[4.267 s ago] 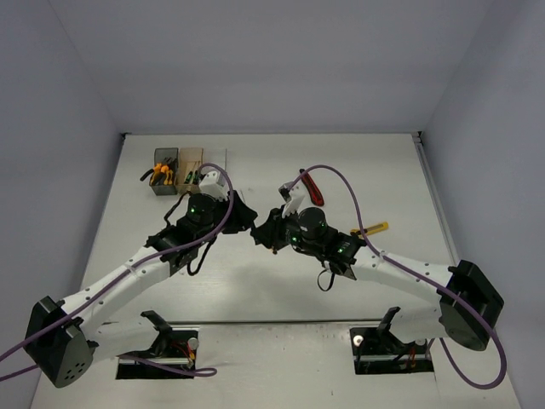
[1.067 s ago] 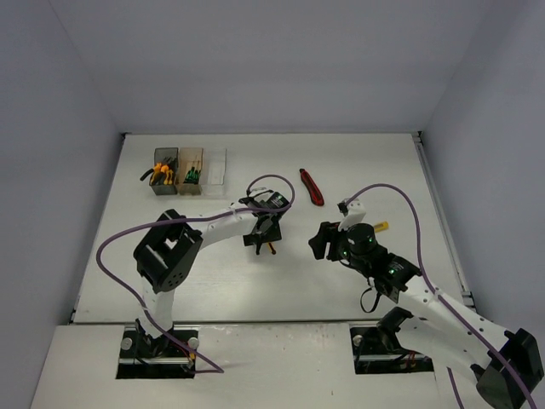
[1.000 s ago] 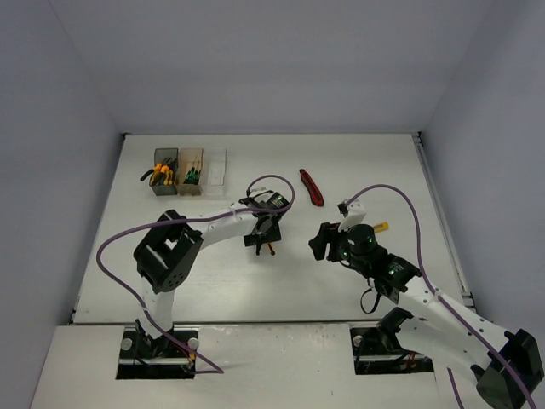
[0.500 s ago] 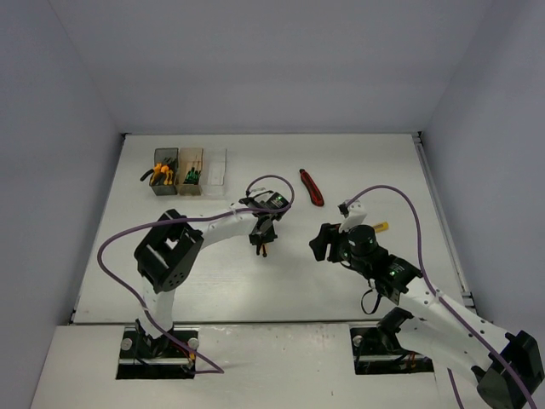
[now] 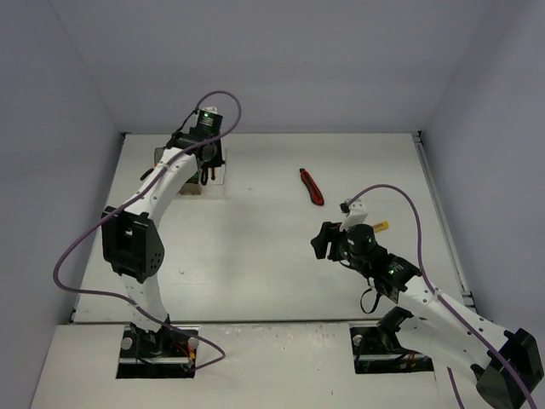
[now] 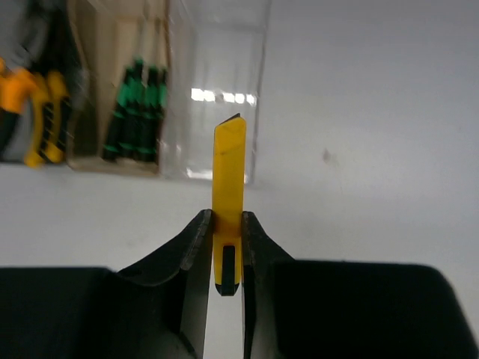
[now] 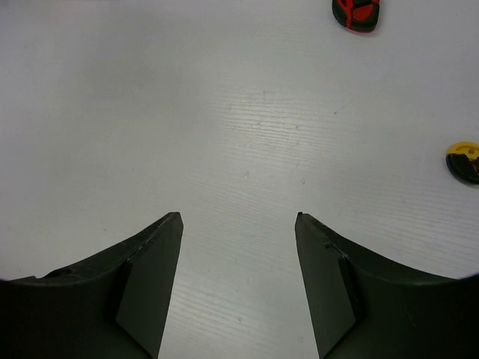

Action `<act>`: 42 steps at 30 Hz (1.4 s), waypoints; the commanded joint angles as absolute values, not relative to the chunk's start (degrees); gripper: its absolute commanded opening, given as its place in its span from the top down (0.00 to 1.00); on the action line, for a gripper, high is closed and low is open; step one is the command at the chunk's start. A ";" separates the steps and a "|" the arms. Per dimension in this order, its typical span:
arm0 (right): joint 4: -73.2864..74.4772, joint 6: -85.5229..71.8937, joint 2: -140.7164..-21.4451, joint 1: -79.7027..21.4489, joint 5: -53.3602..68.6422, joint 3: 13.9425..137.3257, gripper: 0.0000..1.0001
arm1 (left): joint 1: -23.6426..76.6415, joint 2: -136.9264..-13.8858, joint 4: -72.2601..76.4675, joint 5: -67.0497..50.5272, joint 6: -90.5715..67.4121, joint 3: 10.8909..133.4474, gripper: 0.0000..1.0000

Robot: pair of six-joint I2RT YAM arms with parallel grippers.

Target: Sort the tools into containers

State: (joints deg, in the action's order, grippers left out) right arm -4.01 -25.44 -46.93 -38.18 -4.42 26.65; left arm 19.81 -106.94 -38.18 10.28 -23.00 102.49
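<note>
My left gripper (image 6: 224, 218) is shut on a yellow utility knife (image 6: 229, 161), which points toward the near wall of the clear bin (image 6: 217, 82). Beside it, the amber bin (image 6: 97, 90) holds black-and-green screwdrivers (image 6: 135, 112). Orange-handled pliers (image 6: 34, 112) lie in the dark grey bin at the far left. From above, the left gripper (image 5: 208, 166) hangs over the row of bins and hides most of it. My right gripper (image 7: 238, 224) is open and empty above bare table. A red-handled tool (image 5: 311, 186) and a yellow-handled tool (image 5: 377, 227) lie on the table.
The red-handled tool's end (image 7: 356, 11) and the yellow-handled tool's end (image 7: 464, 161) show at the top and right edges of the right wrist view. The right gripper (image 5: 320, 241) is mid-table. Walls close in the table at the back and sides.
My left arm has swung from the table's middle to the bins at the back left, carrying the yellow knife. The right arm has not moved.
</note>
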 commanded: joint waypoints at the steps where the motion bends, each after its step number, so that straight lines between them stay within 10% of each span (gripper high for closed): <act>1: -5.65 -26.62 -48.24 -37.62 -6.25 29.60 0.41 | 17.01 -115.98 -44.75 7.94 -7.64 117.24 0.98; 14: -2.19 -31.33 -49.42 -37.25 -10.89 32.01 0.41 | 13.54 -129.24 -44.62 3.58 -4.55 128.17 0.79; 22: 0.41 -37.42 -54.40 -35.15 -17.25 34.15 0.32 | 13.77 -120.17 -41.44 2.53 -7.14 123.94 0.41; 42: 8.11 -45.71 -77.31 -13.56 -27.78 45.08 0.29 | 19.33 -67.32 -30.58 1.43 -10.48 72.36 0.38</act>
